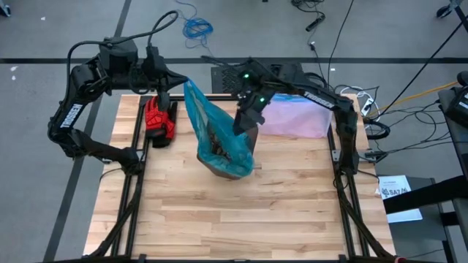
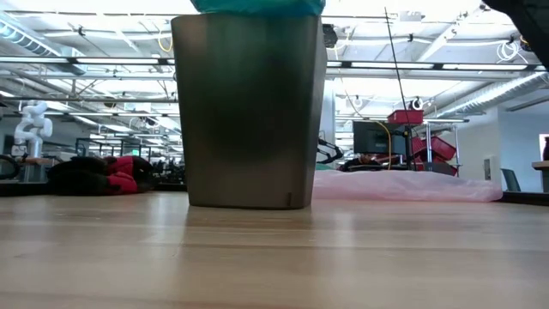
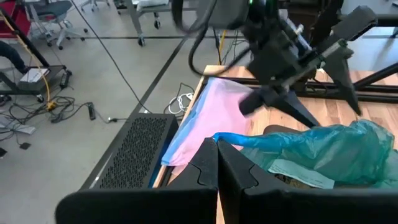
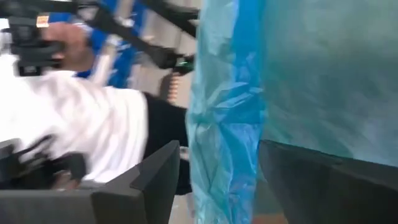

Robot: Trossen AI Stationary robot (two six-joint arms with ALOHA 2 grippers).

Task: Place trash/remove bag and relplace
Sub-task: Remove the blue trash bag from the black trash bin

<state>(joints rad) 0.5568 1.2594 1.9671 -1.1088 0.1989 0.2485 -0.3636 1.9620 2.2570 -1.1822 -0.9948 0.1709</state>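
— So, where do we find the bag [image 1: 208, 124]?

— We see its teal plastic lining the dark bin [image 2: 249, 112] mid-table. One corner is stretched up toward the left gripper [image 3: 217, 163], whose fingers are pressed together on that corner.

— And the right gripper [image 1: 245, 120]?

— We find it at the bin's rim on the opposite side, fingers apart, with a fold of the bag hanging between them. We cannot tell if either finger touches the plastic.

— What else crowds us?

— Beyond the right gripper lies a pale pink bag [image 1: 296, 117]. Just beside the left gripper sits a red and black object [image 1: 159, 120]. A black perforated box [image 3: 134, 149] stands past the table edge.
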